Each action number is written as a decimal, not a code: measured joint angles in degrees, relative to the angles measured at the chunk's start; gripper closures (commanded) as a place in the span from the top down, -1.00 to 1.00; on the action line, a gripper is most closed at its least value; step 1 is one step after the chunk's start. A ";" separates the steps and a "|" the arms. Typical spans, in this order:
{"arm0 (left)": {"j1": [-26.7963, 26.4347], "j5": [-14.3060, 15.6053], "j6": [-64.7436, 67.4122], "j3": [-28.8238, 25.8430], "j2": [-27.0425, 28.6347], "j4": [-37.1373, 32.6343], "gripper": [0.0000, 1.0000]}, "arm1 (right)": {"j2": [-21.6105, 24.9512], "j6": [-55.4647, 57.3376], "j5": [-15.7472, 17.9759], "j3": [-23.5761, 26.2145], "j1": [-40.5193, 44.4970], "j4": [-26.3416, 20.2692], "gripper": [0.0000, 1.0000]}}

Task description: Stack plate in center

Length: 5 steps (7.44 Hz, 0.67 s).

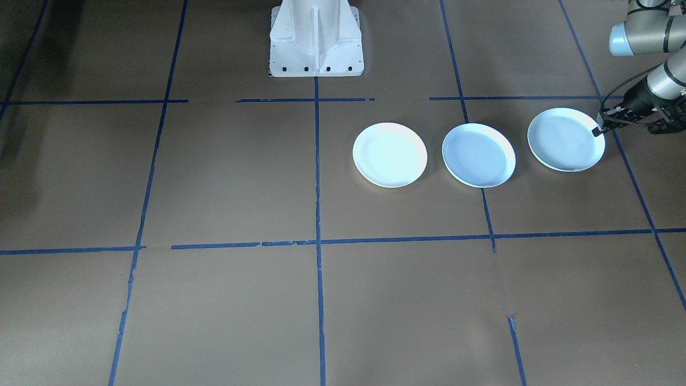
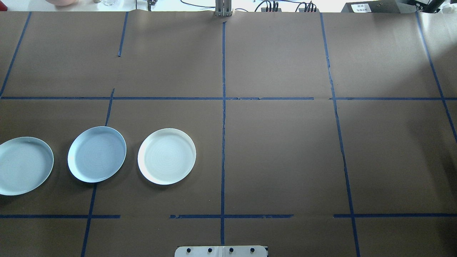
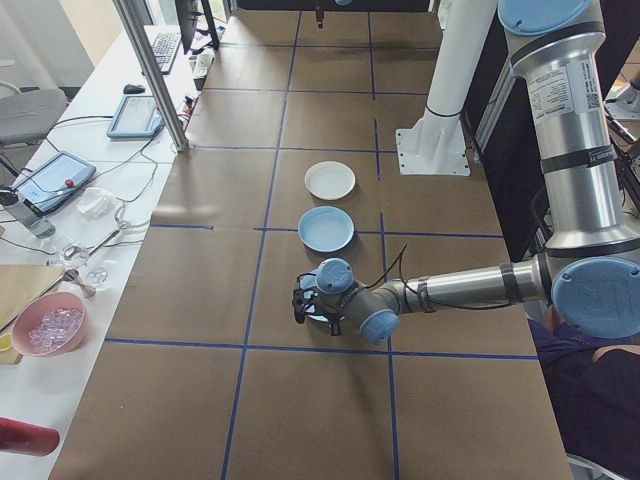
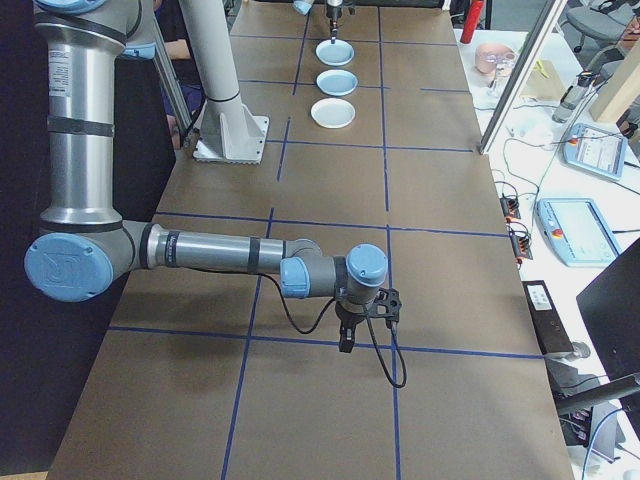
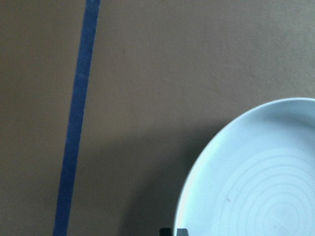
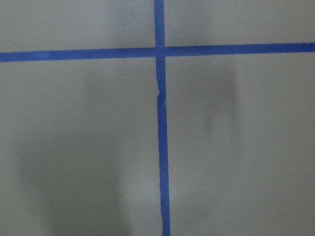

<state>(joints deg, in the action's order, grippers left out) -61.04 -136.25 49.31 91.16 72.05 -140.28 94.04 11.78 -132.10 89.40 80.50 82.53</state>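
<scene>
Three round plates lie in a row on the robot's left half of the table. The center plate (image 1: 478, 155) (image 2: 96, 154) is pale grey-blue inside. A whiter plate (image 1: 389, 154) (image 2: 166, 156) lies toward the table's middle. The outer plate (image 1: 566, 139) (image 2: 25, 166) has my left gripper (image 1: 596, 130) at its outer rim, apparently shut on it. In the left wrist view, narrow fingertips (image 5: 167, 231) show against that plate's (image 5: 256, 182) edge. My right gripper (image 4: 345, 335) hangs over bare table far from the plates. It shows only in the exterior right view, so I cannot tell its state.
The robot's white base (image 1: 316, 40) stands at the table's robot side. Blue tape lines (image 2: 223, 117) grid the brown surface. A side bench holds tablets (image 3: 140, 115) and a pink bowl (image 3: 48, 325) beyond the table's edge.
</scene>
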 measured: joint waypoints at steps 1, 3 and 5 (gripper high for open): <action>-2.41 -3.44 -2.75 1.34 -1.19 0.18 -1.00 | 0.00 0.00 0.00 0.01 0.00 0.00 1.00; -8.96 -9.45 -7.06 2.10 -1.74 0.33 -1.00 | 0.00 0.00 0.00 0.04 0.00 0.00 1.00; -12.35 -9.72 -4.54 2.25 0.17 0.99 -1.00 | 0.00 0.00 0.00 0.03 0.01 0.00 1.00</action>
<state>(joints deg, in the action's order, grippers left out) -73.39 -145.97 44.77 93.41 72.22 -139.28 94.04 11.78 -132.10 89.44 80.51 82.53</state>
